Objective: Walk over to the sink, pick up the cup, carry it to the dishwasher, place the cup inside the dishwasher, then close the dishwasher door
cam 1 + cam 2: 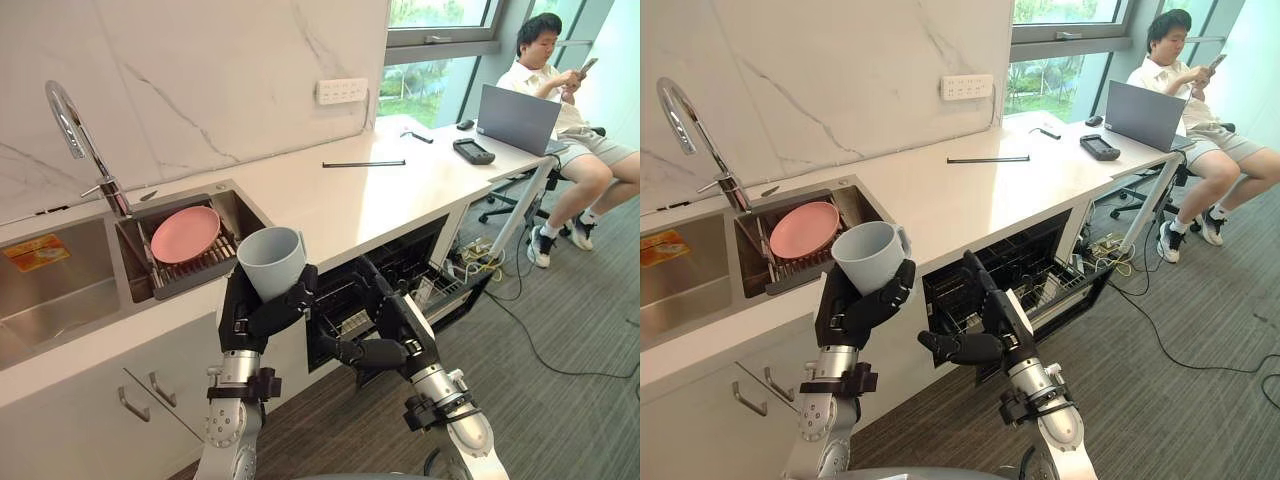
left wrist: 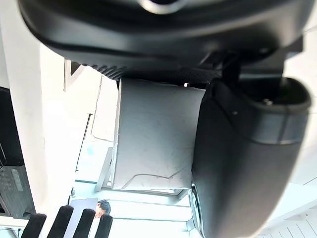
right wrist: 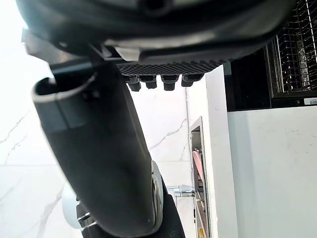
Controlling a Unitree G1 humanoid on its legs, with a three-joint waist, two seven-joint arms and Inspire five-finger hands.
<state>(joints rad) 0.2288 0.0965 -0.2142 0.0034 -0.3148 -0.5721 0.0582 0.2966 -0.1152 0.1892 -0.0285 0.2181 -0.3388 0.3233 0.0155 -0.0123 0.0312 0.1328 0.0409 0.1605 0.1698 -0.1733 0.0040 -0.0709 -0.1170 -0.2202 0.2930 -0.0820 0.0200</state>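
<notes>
while the left hand [image 1: 262, 315] grasps the cup [image 1: 272, 258] with curled fingers near the sink [image 1: 60, 290], the right hand [image 1: 385, 335] is released; placing it in the open dishwasher [image 1: 400, 270] and closing the door are not yet done.

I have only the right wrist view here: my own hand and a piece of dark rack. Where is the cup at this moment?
Observer: The left hand holds the cup, mouth up, with its fingers curled round it, in front of the counter edge near the sink.
Operator: Good. Is the dishwasher door open?
Observer: Yes. The dishwasher stands open under the counter, to the right of the cup, with its racks showing just beyond the right hand.
</notes>
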